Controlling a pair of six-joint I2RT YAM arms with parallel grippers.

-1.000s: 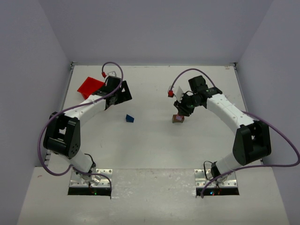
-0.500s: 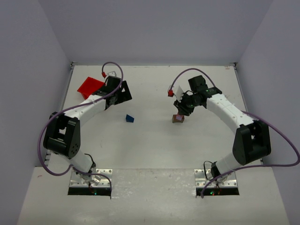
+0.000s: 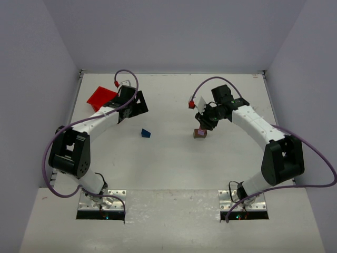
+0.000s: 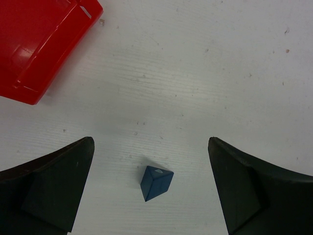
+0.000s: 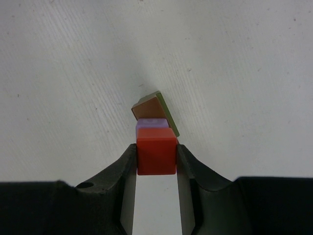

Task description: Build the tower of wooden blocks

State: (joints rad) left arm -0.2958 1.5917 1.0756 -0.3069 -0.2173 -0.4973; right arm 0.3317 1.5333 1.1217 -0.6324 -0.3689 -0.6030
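In the right wrist view my right gripper [image 5: 156, 151] is shut on an orange-red block [image 5: 156, 157]. It holds the block right over a lilac block [image 5: 151, 124] that sits on a brown block [image 5: 148, 107]. I cannot tell whether the red block touches the lilac one. In the top view this stack [image 3: 200, 133] stands right of centre under my right gripper [image 3: 204, 125]. My left gripper [image 4: 150, 143] is open above the table. The dark blue wedge [image 4: 156, 182] lies on the table, lower than its fingers, untouched. It also shows in the top view [image 3: 146, 133], near my left gripper [image 3: 138, 108].
A red plastic bin [image 3: 101, 97] lies at the back left and fills the top left corner of the left wrist view [image 4: 39, 44]. Grey walls close the table at the back and both sides.
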